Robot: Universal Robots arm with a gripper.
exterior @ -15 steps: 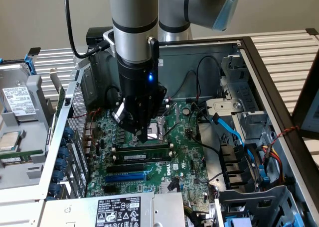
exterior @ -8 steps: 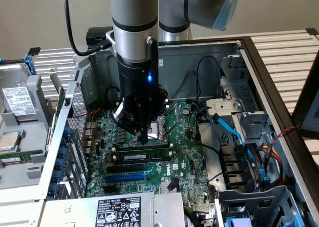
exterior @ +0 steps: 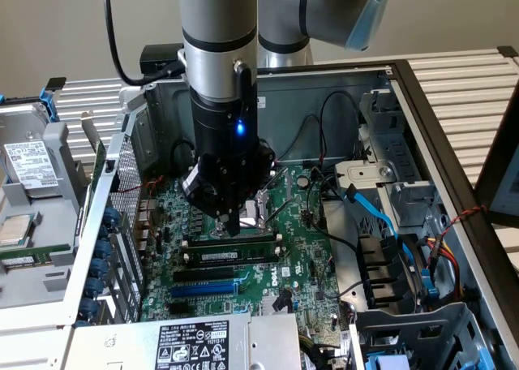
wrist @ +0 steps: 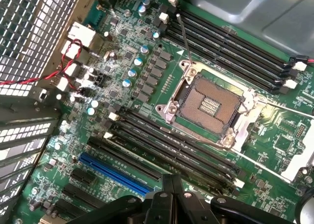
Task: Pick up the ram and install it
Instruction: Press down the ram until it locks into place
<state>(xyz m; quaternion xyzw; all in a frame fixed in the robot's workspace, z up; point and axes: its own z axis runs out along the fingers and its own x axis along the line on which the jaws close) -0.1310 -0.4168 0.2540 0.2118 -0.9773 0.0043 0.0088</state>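
The gripper (exterior: 229,222) covers the near end of the black memory slots (exterior: 231,242) under it, so what its tips touch cannot be told. The CPU socket (exterior: 263,206) behind it is half hidden. The label (exterior: 190,343) in front is cut by the edge, its print too small.

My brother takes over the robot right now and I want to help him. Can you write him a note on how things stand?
Hand: shut, nothing seen in it, tip close over the ram.
Ram: lying along a black memory slot next to the CPU socket, not in the blue slot.
Done: the ram looks placed in its slot.
Left: whether it is pressed fully home cannot be told.
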